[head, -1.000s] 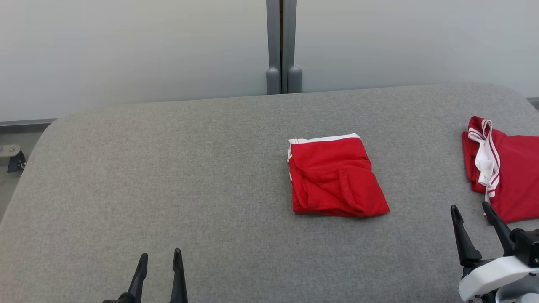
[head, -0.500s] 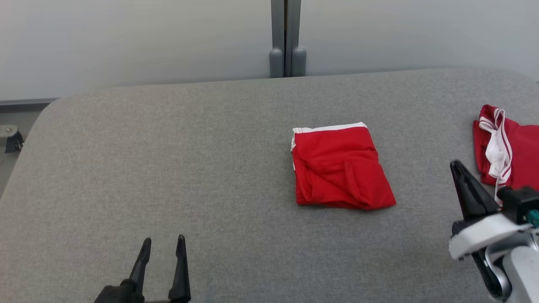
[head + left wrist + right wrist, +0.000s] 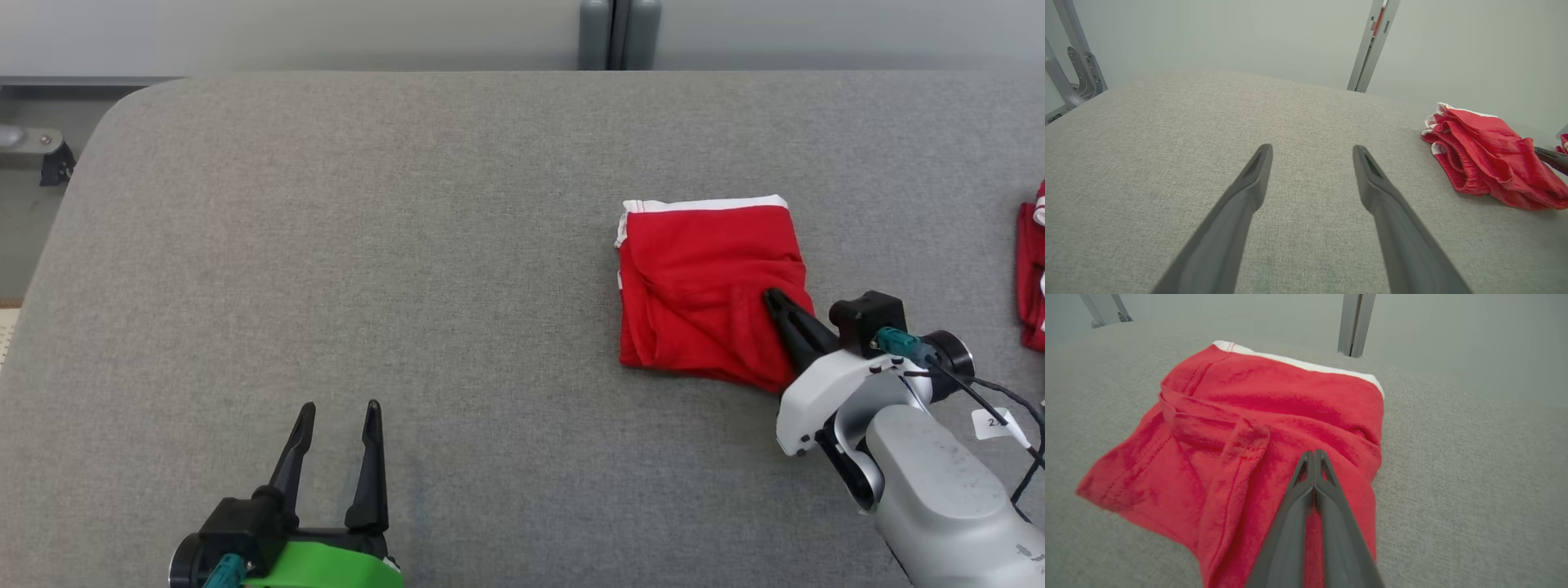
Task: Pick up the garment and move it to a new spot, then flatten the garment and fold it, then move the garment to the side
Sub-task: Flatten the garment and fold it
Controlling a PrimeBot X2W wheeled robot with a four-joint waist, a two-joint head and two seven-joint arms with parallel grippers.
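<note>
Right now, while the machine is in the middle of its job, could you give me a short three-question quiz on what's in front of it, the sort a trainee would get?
1. True or false: the left claw has its two fingers spread apart.
2. Pick one. The right claw has its tips over: A) the folded red garment; B) bare grey tabletop; C) the grey post at the back.
3. Fill in: the band along the folded garment's far edge is coloured ____.

Key: 1 true; 2 A; 3 white.
</note>
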